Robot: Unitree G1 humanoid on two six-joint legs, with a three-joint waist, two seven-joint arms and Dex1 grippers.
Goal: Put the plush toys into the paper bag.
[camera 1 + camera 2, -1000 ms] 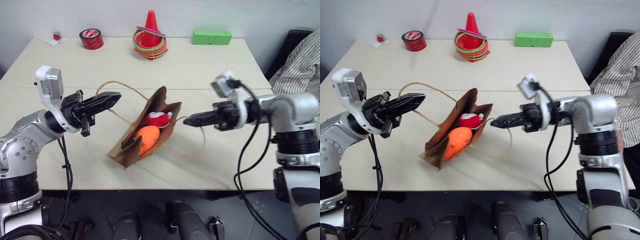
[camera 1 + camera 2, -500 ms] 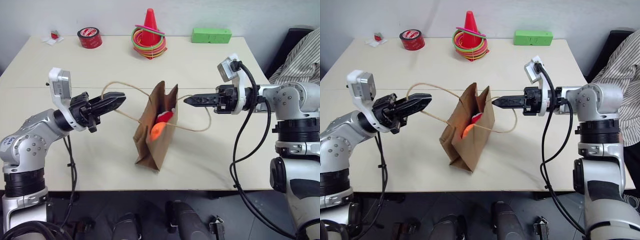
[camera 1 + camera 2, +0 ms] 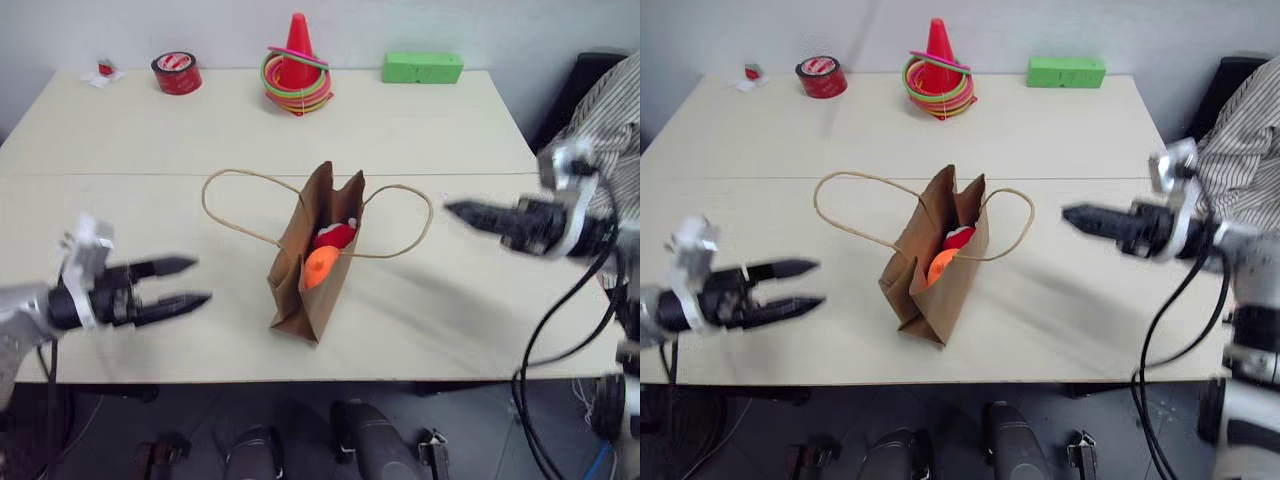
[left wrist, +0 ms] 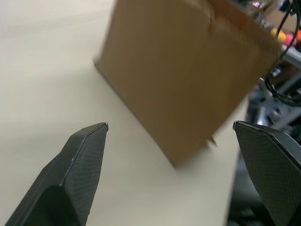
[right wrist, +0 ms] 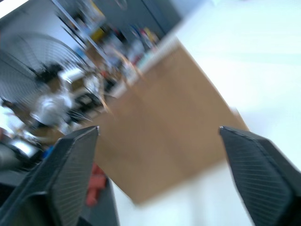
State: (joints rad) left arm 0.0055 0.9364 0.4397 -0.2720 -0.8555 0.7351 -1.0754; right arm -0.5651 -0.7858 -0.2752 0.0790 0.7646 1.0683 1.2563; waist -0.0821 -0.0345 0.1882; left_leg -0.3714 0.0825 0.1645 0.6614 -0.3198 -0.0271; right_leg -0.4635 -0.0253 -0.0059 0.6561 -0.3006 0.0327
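A: What stands between the two grippers?

B: The paper bag [image 3: 313, 262], upright on the table [image 3: 420, 130] with its mouth open. It lies well apart from both grippers, roughly midway between them. Its two thin loop handles [image 3: 232, 205] droop outward, one toward each gripper, and hang above the tabletop.

A: Where are the plush toys?

B: Both sit inside the bag. The red-and-white toy [image 3: 335, 235] shows just below the rim, and the orange toy [image 3: 319, 267] lies directly beneath it, touching it.

A: State of the left gripper?

B: The left gripper [image 3: 190, 281] hangs near the front edge of the table, its two black fingers spread wide apart and empty, pointing toward the bag. In the left wrist view the fingers [image 4: 80, 165] frame the bag's brown side without touching it.

A: And the right gripper?

B: The right gripper [image 3: 458, 212] points toward the bag from the opposite side, level with the bag's rim. In the right wrist view its fingers [image 5: 70, 165] stand far apart, holding nothing, with the bag's side between them at a distance.

A: What lies beyond the grippers?

B: Along the far edge: a red tape roll [image 3: 176, 72], a red cone with coloured rings [image 3: 296, 65], and a green block [image 3: 421, 67].
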